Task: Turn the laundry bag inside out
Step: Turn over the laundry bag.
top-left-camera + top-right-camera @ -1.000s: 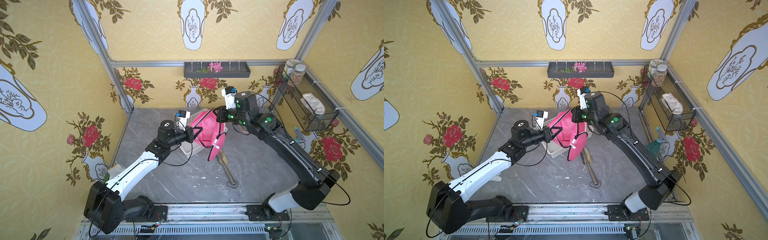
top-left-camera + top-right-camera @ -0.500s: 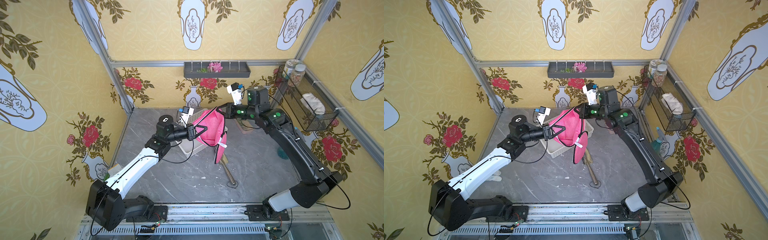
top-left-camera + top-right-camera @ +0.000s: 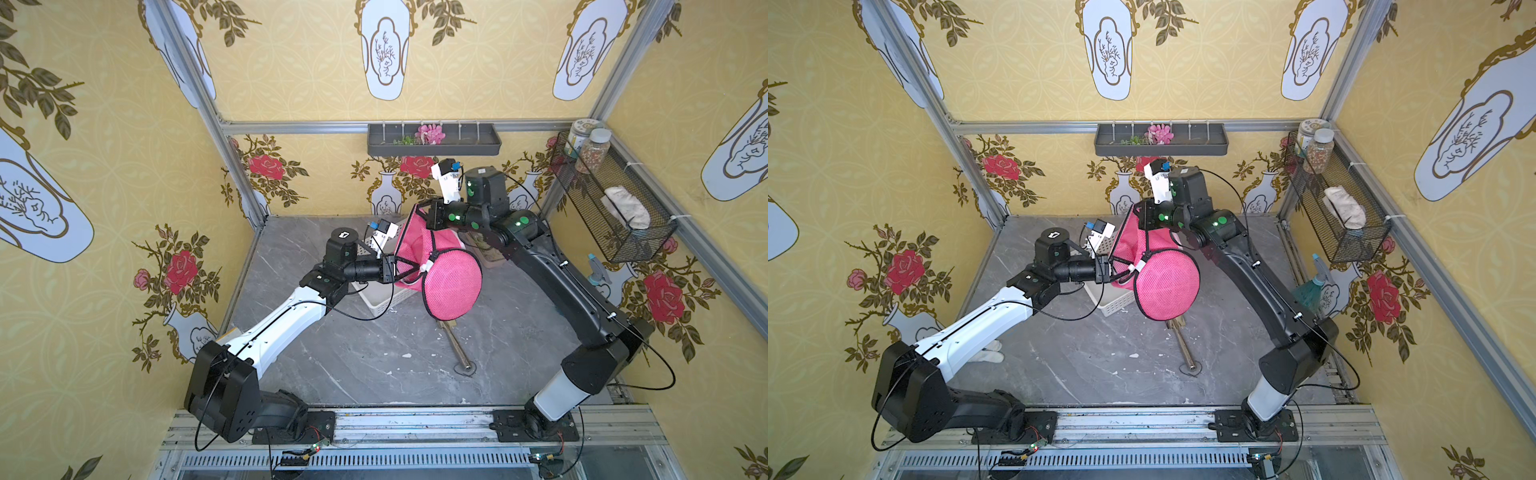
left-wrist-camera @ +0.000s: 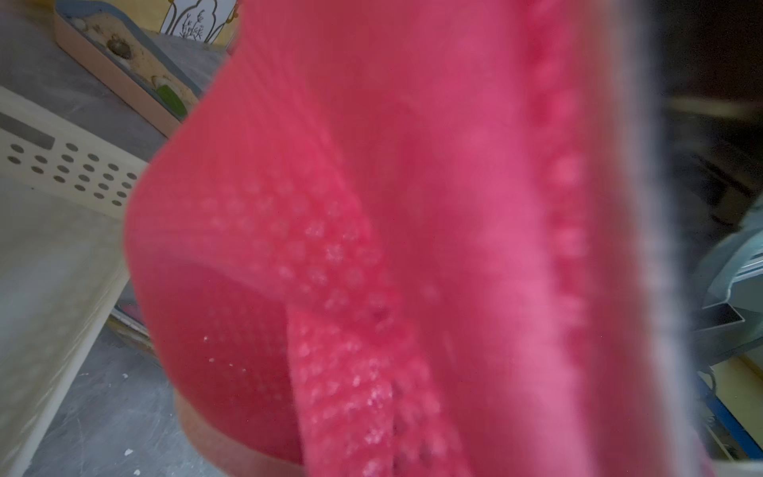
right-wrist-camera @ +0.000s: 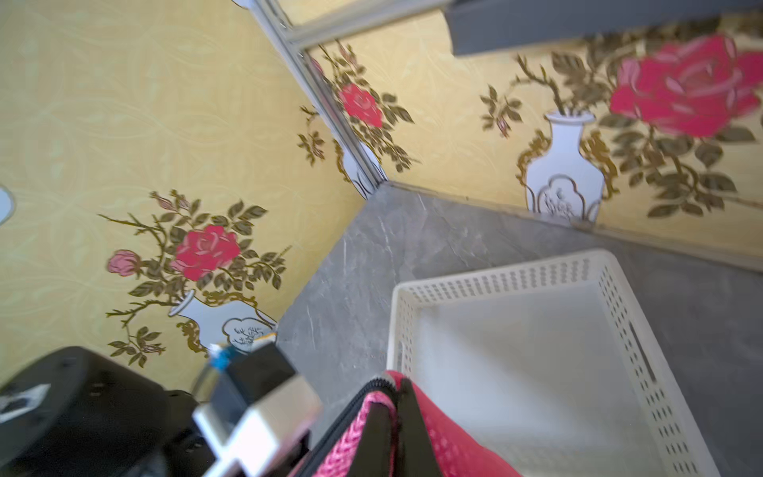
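Held the laundry bag (image 3: pixel 451 286) aloft over the white basket (image 3: pixel 380 301), clear of the grey table (image 3: pixel 353 361). Pinched its black zipper trim (image 5: pixel 344 415) with the left gripper (image 3: pixel 392 268), clamped tight, low at one side. Gripped the opposite rim higher with the right gripper (image 3: pixel 428 216), likewise clamped. Seemed best to hold both pinches firm, spread the mouth wide, then push the hanging domed side through it.
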### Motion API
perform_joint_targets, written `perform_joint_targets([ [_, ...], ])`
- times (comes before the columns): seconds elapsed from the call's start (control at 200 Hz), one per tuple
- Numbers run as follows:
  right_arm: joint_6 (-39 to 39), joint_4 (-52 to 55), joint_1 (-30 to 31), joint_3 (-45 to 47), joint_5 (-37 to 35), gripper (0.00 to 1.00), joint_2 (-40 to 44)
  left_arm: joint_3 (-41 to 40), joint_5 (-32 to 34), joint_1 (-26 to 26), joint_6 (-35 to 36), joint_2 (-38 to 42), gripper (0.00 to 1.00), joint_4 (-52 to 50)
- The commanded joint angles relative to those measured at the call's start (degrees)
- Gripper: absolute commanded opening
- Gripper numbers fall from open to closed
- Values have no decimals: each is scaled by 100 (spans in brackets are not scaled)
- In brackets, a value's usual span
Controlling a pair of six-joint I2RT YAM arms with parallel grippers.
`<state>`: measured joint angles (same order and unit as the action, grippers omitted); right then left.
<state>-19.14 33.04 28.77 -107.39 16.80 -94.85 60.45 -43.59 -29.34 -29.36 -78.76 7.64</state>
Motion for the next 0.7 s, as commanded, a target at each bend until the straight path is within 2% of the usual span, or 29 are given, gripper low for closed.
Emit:
perform_joint_targets([
  [0.0, -62, -32, -391, 111, -707, 0, -38, -110, -707, -1, 251, 265, 0, 214],
  [0.09, 148, 90, -549, 252, -450, 0, -80, -395, -951, 7, -173, 532, 0, 1004],
  [0.155, 272, 147, -540, 381, -122, 1, -102, -623, -1099, 16, -795, 658, 0, 1903],
  [0.19, 296, 142, -524, 446, 128, 7, -117, -728, -1168, 15, -1153, 677, 0, 2542],
  [0.299, 344, 124, -406, 679, 752, 30, -177, -1021, -1147, 15, -2960, 519, 0, 4955],
  [0.384, 310, 184, -342, 659, 1032, 49, -290, -1004, -950, 16, -4375, 115, 0, 6803],
  [0.444, 246, 155, -307, 632, 1185, 60, -353, -903, -769, 14, -5170, -177, 0, 7731],
  [0.554, 111, -18, -286, 615, 1201, 78, -285, -794, -366, 15, -5780, -471, 0, 8054],
  [0.698, -398, -442, -755, 1116, 331, 99, 604, -797, 21, 75, -5866, -510, 0, 7797],
])
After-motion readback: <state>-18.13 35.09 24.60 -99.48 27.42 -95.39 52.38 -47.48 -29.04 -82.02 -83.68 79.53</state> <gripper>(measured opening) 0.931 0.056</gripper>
